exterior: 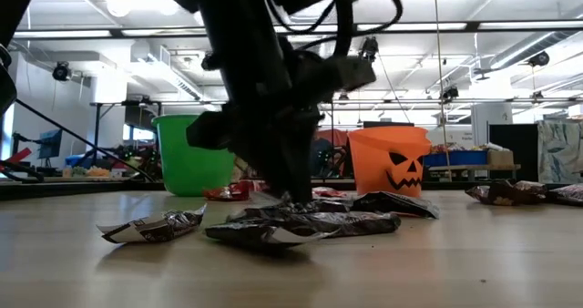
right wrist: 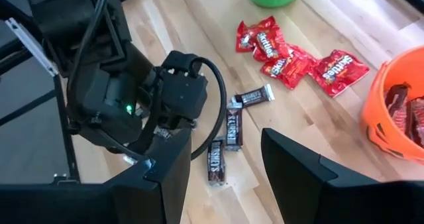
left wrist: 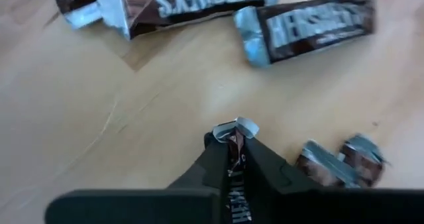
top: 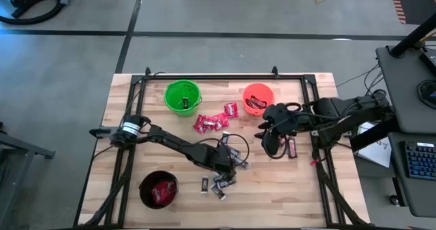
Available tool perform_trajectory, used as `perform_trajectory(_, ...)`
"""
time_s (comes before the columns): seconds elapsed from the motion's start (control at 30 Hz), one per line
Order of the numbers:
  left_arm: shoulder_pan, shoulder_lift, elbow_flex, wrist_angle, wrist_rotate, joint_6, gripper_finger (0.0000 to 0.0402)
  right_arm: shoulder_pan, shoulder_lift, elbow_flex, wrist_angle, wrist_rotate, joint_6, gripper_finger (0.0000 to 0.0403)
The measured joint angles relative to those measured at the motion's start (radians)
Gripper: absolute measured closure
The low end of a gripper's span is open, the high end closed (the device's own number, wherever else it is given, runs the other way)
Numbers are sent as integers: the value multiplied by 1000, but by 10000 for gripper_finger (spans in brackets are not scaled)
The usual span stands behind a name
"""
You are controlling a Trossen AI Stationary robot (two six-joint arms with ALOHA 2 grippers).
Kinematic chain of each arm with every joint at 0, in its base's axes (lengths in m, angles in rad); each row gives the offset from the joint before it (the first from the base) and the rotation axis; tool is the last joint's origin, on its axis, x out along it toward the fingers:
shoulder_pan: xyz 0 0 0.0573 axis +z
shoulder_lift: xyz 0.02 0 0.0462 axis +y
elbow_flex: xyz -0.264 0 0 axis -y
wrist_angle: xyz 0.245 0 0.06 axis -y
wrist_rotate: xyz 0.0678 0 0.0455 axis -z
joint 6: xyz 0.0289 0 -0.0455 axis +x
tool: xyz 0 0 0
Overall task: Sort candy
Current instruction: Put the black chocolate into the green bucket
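Observation:
Candy lies in the middle of the table: small black-silver bars [top: 219,184] near the front, red packets [top: 210,124] farther back, and a dark brown-red bar [top: 291,148] at the right. My left gripper [top: 229,167] reaches down among the black-silver bars and is shut on one of them [left wrist: 236,159]. Several loose bars [left wrist: 311,24] [left wrist: 336,166] lie flat on the wood around it. My right gripper [right wrist: 225,148] hangs open above the table's right middle, nothing between its fingers. The green bucket [top: 182,97], orange bucket [top: 257,99] and black bucket [top: 158,190] stand upright. My left gripper pinches a small black-silver bar between its two fingers, standing on edge. The bar's crimped silver end [left wrist: 240,126] sticks out just past the fingertips [left wrist: 265,159]. The fingers come steeply from above, slanting from the table's left. Whether the bar is clear of the wood does not show.
The black bucket holds red packets and the orange one [right wrist: 397,111] holds dark bars. A black frame [top: 317,131] runs around the tabletop. A cable loops off my left wrist [right wrist: 215,98] over the bars. Bare wood lies at the near right.

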Motion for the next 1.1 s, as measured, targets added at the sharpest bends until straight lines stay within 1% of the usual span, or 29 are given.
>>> perform_trajectory(0.1, -1, -45, 51, -114, 0, 37, 388, 0, -2, 0, -4, -1, 0, 227)
perform_trajectory(0.2, 0, -121, 107, -266, -11, 90, 382, 0, -3, 1, -5, -1, 0, 227)
perform_trajectory(0.27, 5, -180, 132, -334, -34, 128, 382, 0, -4, 1, -5, -1, -2, 227)
perform_trajectory(0.43, 34, -380, 145, -367, -106, 212, 387, 0, -4, 1, 0, -1, -46, 227)
perform_trajectory(0.6, 70, -549, 141, -365, -221, 321, 387, -6, -4, 1, 35, 7, -127, 227)
perform_trajectory(0.7, 120, -633, 136, -367, -235, 390, 387, -42, -4, 1, 92, 7, -174, 227)
perform_trajectory(0.77, 157, -679, 124, -368, -232, 434, 388, -77, -4, 1, 133, 9, -197, 227)
perform_trajectory(0.87, 220, -748, 82, -366, -199, 507, 388, -143, -4, 2, 182, 6, -224, 227)
perform_trajectory(0.97, 308, -819, 16, -355, -142, 579, 388, -222, 4, 2, 213, -2, -241, 227)
perform_trajectory(1.1, 455, -901, -98, -328, -41, 663, 388, -340, 24, 2, 234, -26, -251, 227)
